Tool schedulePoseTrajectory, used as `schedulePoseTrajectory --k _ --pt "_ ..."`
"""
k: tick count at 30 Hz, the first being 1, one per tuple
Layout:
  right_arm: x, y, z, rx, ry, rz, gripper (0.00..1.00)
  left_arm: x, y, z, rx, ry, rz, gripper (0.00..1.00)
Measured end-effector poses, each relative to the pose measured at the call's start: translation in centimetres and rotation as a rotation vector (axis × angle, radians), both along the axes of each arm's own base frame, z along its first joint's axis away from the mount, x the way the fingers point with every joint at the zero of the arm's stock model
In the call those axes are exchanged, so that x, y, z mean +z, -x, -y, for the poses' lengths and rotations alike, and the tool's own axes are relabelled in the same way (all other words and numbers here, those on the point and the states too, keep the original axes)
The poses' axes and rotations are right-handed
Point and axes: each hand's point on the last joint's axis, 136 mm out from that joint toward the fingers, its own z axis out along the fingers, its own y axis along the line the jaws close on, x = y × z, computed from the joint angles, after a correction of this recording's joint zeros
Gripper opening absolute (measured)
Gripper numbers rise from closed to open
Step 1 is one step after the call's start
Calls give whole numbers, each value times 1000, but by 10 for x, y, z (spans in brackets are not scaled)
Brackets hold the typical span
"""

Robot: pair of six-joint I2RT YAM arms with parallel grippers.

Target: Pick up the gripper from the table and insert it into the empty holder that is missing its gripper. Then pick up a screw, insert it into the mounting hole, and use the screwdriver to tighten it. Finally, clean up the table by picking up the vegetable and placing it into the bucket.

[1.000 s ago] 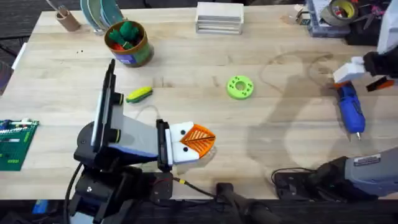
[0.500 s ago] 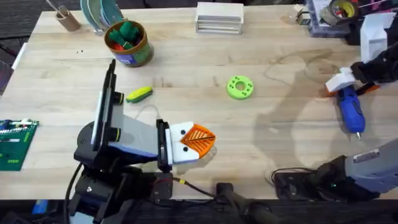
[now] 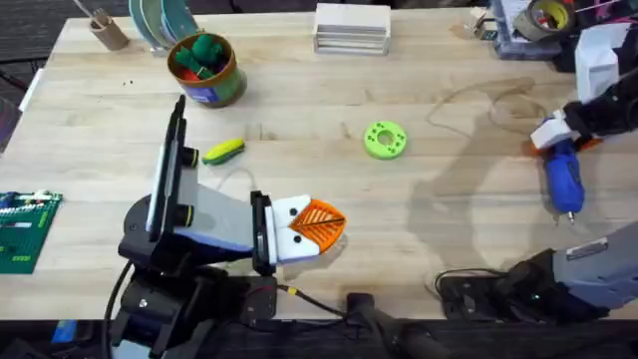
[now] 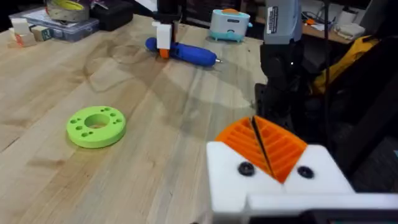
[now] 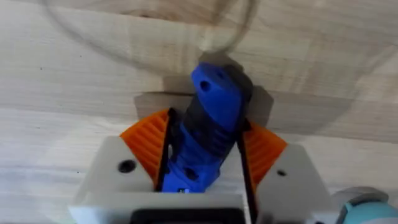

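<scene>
A: Wooden tabletop (image 3: 329, 189), pale planks, clutter along the far edge. Where's the screwdriver (image 3: 562, 178) sitting?

B: Far right side, lying flat. Right gripper (image 3: 556, 138) is at its butt end. In the right wrist view the blue body (image 5: 208, 134) sits between the two orange ribbed pads (image 5: 147, 140), both sides pressed on it. I read that as clamped on the handle.

A: Long axis?

B: Runs roughly toward and away from the arm bases, thin metal tip toward the near edge, butt away. Gripper has it at the far end.

A: And the target?

B: Left gripper (image 3: 311, 229), parked low near the front edge left of centre, white blocks with both orange pads (image 4: 267, 143) meeting, nothing between them. Dark mounting holes (image 4: 246, 168) show on the white face. So the screwdriver lies well apart to the right; the tip would have to swing leftward across the table.

A: Nearer arm?

B: Right, plainly; it already has the tool.

A: The rest?

B: Vegetable (image 3: 223, 151) lies left of centre, beside the left arm; bucket (image 3: 206, 70) stands beyond it, toys inside. Green disc (image 3: 385, 140) mid-table.
</scene>
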Motion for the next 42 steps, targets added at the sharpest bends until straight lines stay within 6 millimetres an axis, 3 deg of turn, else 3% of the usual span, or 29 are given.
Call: schedulePoseTrajectory --k 17,42 --pt "0 0 1 7 2 1 365 0 0 0 0 0 -1 9" --pt "0 1 -1 7 -2 -6 309 0 0 0 0 0 -1 9"
